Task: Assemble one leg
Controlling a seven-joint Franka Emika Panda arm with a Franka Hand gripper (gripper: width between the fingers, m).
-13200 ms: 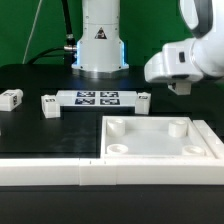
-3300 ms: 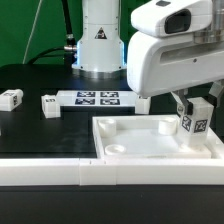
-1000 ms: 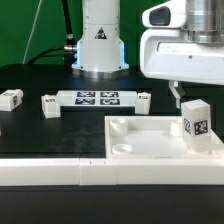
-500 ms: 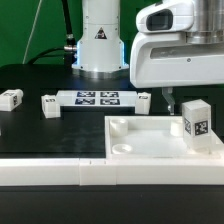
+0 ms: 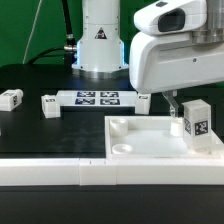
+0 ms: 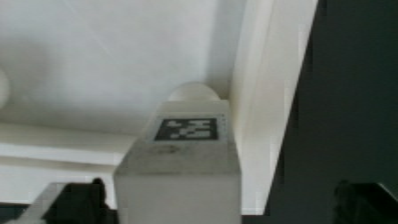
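- panel [image 5: 150,152]: shallow white tray with round sockets at its corners. The leg [image 5: 195,120] stands upright in the near corner, on the exterior view's right.
- leg: black-and-white square tags on its faces, pattern only, no readable text.
- gripper [image 6: 222,200]: released, fingers spread to either side of the leg.
- black surface [image 5: 60,130] behind the panel: marker board [image 5: 97,98] with several tags, small white blocks [image 5: 11,98] lying near it.
- robot base [image 5: 100,40] behind the panel: triangular warning sticker, text too small to read.
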